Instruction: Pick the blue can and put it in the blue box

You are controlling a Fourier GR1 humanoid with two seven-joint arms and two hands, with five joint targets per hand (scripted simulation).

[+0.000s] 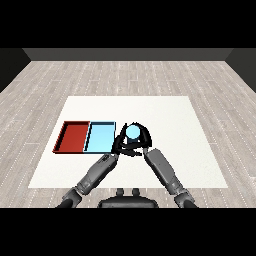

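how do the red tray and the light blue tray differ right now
The red tray is dark red and lies farther left, away from both hands. The light blue tray is pale blue and lies between the red tray and the blue can, right beside the hands. Both are shallow rectangles of about the same size, side by side, and neither holds the can.

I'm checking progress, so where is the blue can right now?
In the head view the blue can sits near the table's middle, just right of the light blue tray, not in it, between the left hand and right hand.
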